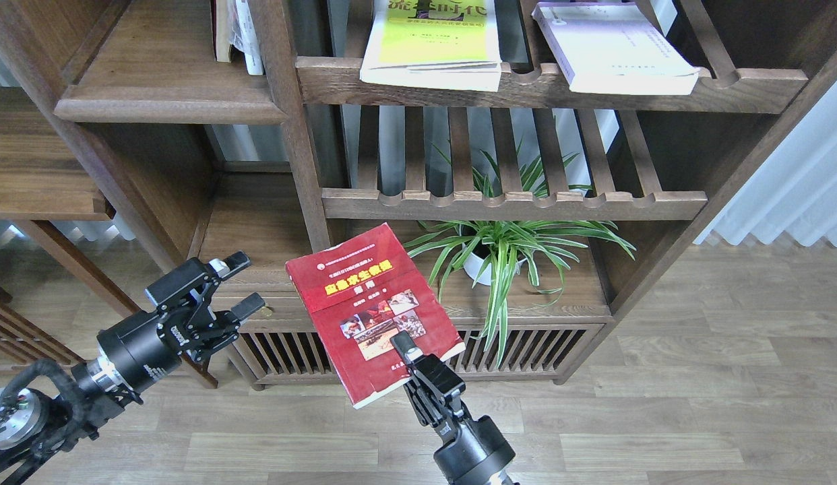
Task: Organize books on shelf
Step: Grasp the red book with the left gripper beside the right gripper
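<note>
From the head view, the right gripper (406, 350) was clamped on the near edge of the red book (371, 310), holding it in the air in front of the potted plant (503, 252), cover up. The left gripper (240, 286), left of that plant, had its fingers spread and empty. The yellow-green book (432, 40) and lavender book (610, 47) lay on the slatted rack (526, 87) above the plant.

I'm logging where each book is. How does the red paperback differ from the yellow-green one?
The red paperback with yellow title is held in the air, pinched at its lower edge by the right pincer; the yellow-green paperback lies on the top slatted wooden rack. The red one is turned askew; the yellow-green one lies nearly square to the rack. Both are thin and cover-up.
</note>
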You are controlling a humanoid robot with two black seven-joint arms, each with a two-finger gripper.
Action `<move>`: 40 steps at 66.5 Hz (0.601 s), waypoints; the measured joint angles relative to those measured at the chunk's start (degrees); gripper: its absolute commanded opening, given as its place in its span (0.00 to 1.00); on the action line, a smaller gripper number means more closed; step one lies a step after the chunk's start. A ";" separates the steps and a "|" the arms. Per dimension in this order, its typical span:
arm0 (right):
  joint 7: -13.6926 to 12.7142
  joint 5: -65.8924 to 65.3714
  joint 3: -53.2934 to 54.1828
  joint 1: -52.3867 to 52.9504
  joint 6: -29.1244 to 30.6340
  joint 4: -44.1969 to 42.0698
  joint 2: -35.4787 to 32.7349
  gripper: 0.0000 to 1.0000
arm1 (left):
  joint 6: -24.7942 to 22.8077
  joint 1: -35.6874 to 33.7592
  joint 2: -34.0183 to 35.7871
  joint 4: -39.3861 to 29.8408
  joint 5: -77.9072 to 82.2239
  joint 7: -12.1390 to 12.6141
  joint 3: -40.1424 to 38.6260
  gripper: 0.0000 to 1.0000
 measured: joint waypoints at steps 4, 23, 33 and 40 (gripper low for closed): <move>0.00 0.00 0.01 0.07 0.00 0.02 0.00 0.03 | 0.00 0.01 0.15 0.38 0.04 0.00 0.45 1.00; -0.08 -0.06 -0.70 0.32 0.00 0.02 -0.01 0.03 | 0.00 0.08 -0.54 0.80 0.06 0.00 1.02 1.00; -0.21 -0.09 -1.00 0.37 0.00 0.01 -0.01 0.03 | 0.00 -0.19 -0.92 0.55 0.13 0.00 1.99 0.98; -0.25 -0.09 -1.22 0.37 0.00 -0.03 -0.01 0.03 | 0.00 -0.06 -1.08 0.48 0.13 0.00 2.84 0.99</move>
